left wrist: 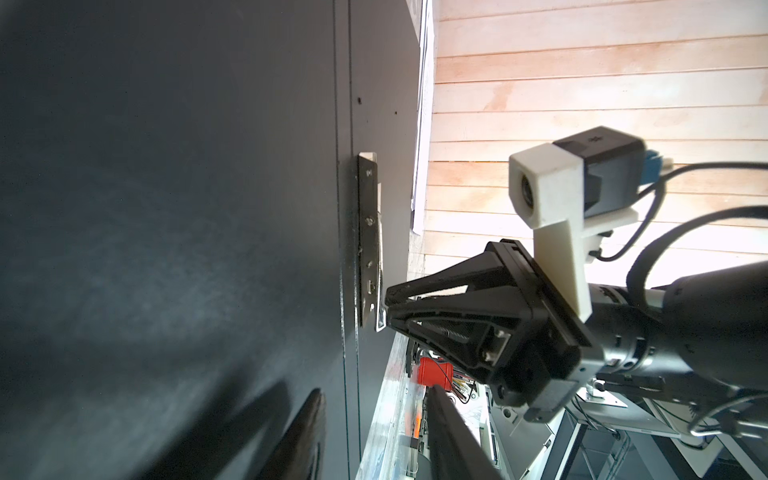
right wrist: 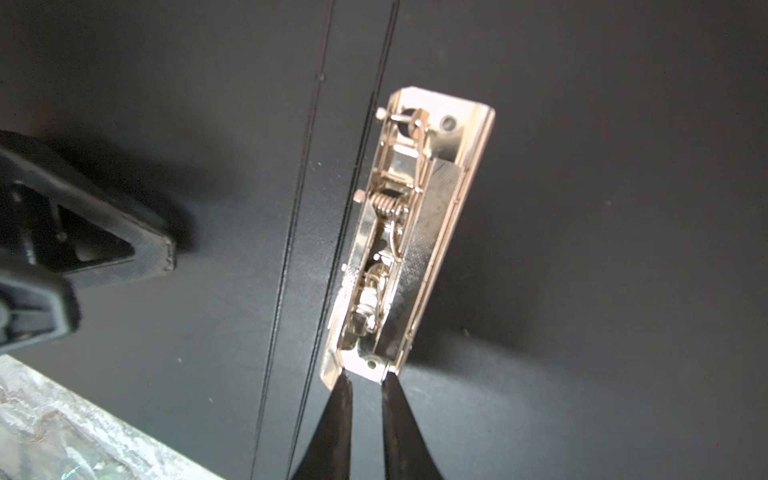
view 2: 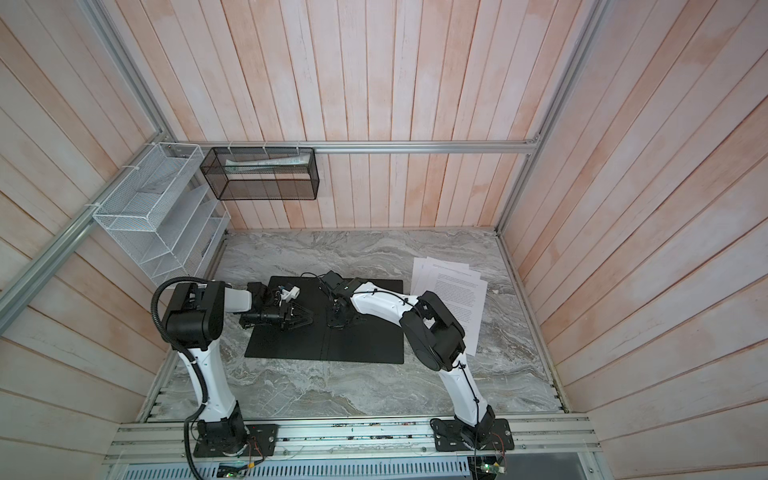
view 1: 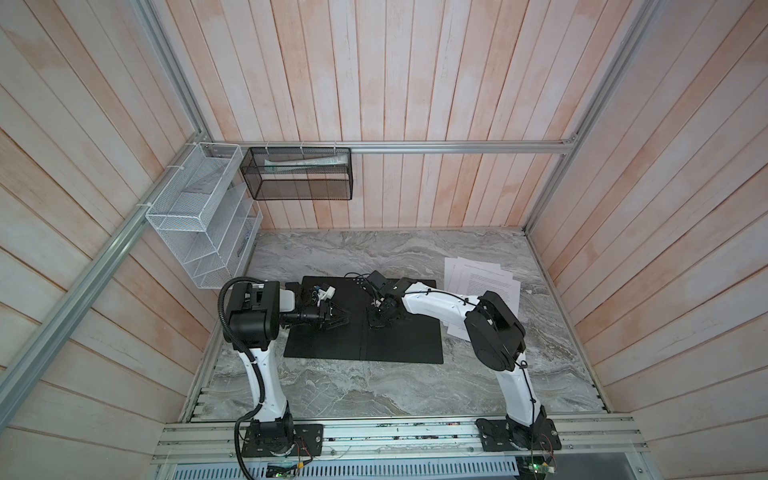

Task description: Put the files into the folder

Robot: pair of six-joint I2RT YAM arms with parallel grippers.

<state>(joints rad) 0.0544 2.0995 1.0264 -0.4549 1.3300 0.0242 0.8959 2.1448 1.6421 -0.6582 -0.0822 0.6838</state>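
The left gripper, jaws spread and empty, sits at the left leaf of the folder, which lies open, black side up, on the table; the right gripper is narrowed onto the end of the spine clip, pinching or not I cannot tell. The files lie fanned just beside it, outside; loading all remains.

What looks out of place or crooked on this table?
The paper sheets stand out. They lie fanned and crooked on the table, right of the open folder, with their edges not lined up, and the right arm covers part of them. Nothing looks spilled or broken.
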